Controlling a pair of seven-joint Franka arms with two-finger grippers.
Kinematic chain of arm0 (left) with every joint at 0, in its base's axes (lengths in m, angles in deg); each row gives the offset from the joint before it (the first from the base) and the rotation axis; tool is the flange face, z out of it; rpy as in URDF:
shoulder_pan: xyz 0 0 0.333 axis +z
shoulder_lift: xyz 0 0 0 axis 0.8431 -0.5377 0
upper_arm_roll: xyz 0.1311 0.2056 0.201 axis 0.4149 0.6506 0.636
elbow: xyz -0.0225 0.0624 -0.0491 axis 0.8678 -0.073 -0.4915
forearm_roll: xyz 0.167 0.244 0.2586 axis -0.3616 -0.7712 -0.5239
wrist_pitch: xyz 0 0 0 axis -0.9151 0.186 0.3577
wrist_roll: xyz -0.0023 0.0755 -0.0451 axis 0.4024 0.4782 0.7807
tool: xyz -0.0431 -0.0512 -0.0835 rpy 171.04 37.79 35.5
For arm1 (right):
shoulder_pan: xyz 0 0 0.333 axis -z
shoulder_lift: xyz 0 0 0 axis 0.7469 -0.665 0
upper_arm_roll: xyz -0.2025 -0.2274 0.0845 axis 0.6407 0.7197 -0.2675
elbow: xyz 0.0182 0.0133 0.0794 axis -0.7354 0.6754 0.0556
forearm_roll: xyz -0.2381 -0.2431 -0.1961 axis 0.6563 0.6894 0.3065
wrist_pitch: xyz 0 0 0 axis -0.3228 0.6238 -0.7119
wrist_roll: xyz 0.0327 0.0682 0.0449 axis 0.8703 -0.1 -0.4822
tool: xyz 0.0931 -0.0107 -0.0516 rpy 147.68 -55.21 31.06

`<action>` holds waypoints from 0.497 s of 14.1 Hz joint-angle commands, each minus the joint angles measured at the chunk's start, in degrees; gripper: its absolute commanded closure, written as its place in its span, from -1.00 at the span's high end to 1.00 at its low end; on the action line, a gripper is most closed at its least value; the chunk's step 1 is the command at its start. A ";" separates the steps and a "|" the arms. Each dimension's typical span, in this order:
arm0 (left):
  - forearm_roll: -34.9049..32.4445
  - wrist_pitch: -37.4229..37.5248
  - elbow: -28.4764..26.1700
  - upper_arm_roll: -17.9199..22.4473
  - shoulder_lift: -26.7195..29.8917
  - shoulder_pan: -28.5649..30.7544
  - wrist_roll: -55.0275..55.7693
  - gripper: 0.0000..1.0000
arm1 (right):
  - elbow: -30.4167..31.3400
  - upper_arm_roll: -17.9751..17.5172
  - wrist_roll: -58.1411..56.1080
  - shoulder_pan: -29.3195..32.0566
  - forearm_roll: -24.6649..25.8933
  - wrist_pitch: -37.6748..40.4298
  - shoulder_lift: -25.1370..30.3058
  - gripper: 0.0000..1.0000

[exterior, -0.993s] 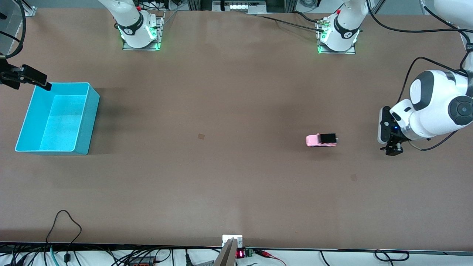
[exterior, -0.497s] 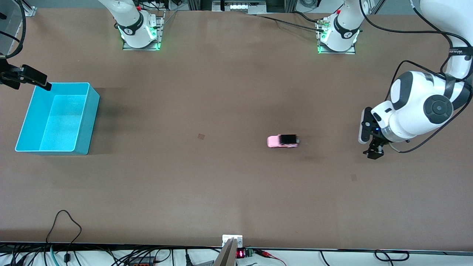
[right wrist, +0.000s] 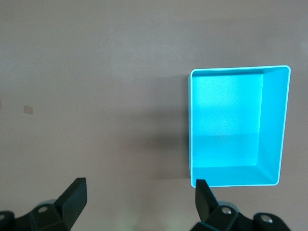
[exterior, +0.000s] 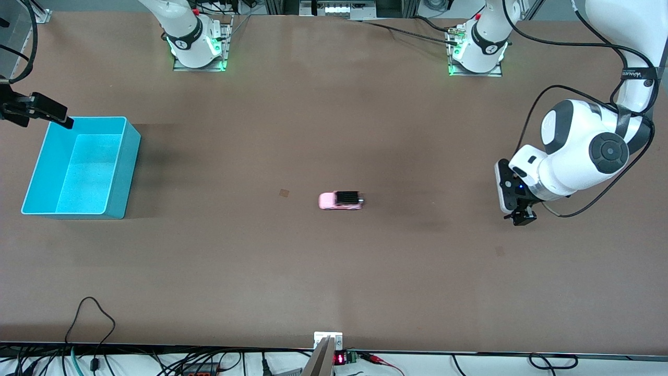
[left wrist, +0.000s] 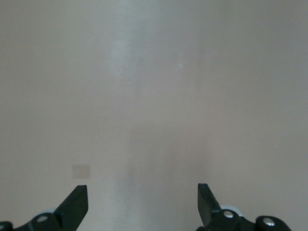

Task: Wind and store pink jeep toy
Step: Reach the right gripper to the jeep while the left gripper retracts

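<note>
The pink jeep toy (exterior: pixel 340 200), light pink with a black rear roof panel, stands alone on the brown table (exterior: pixel 334 271) near its middle, nose pointing toward the right arm's end. My left gripper (exterior: pixel 519 216) hangs open over bare table at the left arm's end, well apart from the jeep; its wrist view shows the left gripper (left wrist: pixel 142 196) over bare tabletop only. My right gripper (exterior: pixel 55 117) waits open above the corner of the teal bin (exterior: pixel 128 156). In the right wrist view the right gripper (right wrist: pixel 140 191) is beside the teal bin (right wrist: pixel 274 125), which holds nothing.
The two arm bases stand along the table edge farthest from the front camera. Cables and a small display lie along the nearest edge. A faint small square mark (exterior: pixel 284 192) sits on the table between jeep and bin.
The jeep has rolled by itself across the table toward the bin, from near the left gripper to the middle. The left gripper has drifted a little the same way. The right arm is still.
</note>
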 commanded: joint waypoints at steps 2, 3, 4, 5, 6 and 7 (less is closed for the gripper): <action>0.70 0.28 2.12 0.87 1.11 -0.30 14.19 1.00 | -0.88 -0.84 -0.16 -0.63 -0.15 0.55 -2.14 1.00; 0.70 0.63 2.38 1.14 1.98 -0.30 17.53 1.00 | -0.88 -0.92 -0.07 -1.16 -0.24 0.64 -2.32 1.00; 0.70 0.81 2.39 1.31 2.86 -0.30 21.05 1.00 | -0.88 -0.92 -0.16 -1.69 -0.15 0.64 -2.93 1.00; 0.70 0.90 2.39 1.49 3.91 -0.30 23.95 1.00 | -0.88 -0.92 -0.33 -1.95 -0.15 0.72 -3.46 1.00; 0.70 0.99 2.47 2.10 4.71 -0.30 26.85 1.00 | -0.88 -0.92 -0.34 -2.30 -0.32 0.72 -3.99 1.00; 0.70 0.99 2.48 2.11 5.67 -0.48 30.36 1.00 | -0.80 -0.92 -0.34 -3.44 -0.24 0.72 -4.60 1.00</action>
